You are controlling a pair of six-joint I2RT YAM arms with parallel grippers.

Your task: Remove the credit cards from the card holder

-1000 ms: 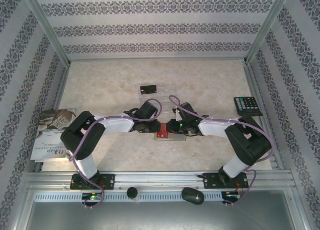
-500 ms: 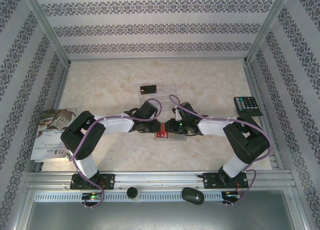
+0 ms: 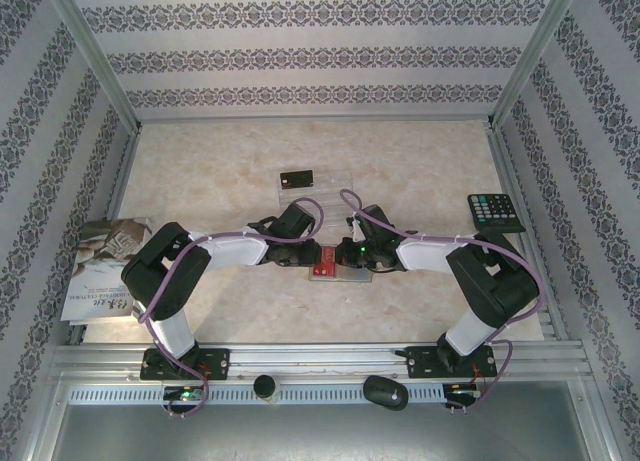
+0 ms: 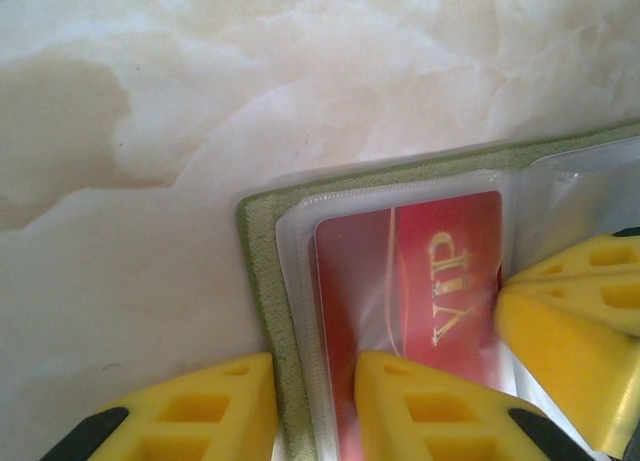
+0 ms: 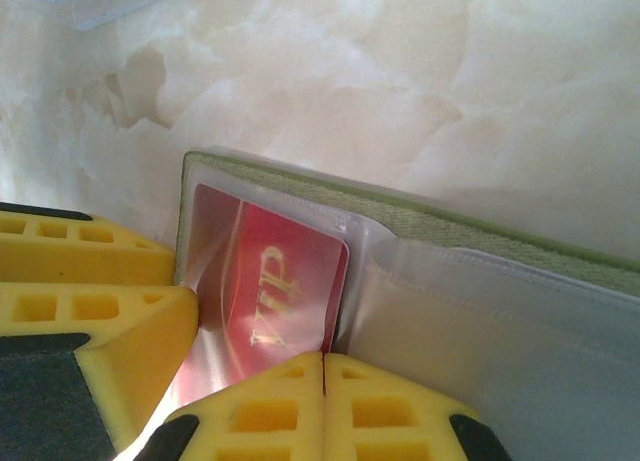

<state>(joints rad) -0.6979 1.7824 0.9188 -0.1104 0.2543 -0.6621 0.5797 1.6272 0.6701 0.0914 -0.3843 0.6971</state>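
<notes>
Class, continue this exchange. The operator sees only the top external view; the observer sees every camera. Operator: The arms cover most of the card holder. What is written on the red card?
Observer: The red card reads "VIP" in gold lettering.
Operator: Is it out of its pocket yet?
Observer: No, it lies inside a clear sleeve of the card holder.
</notes>
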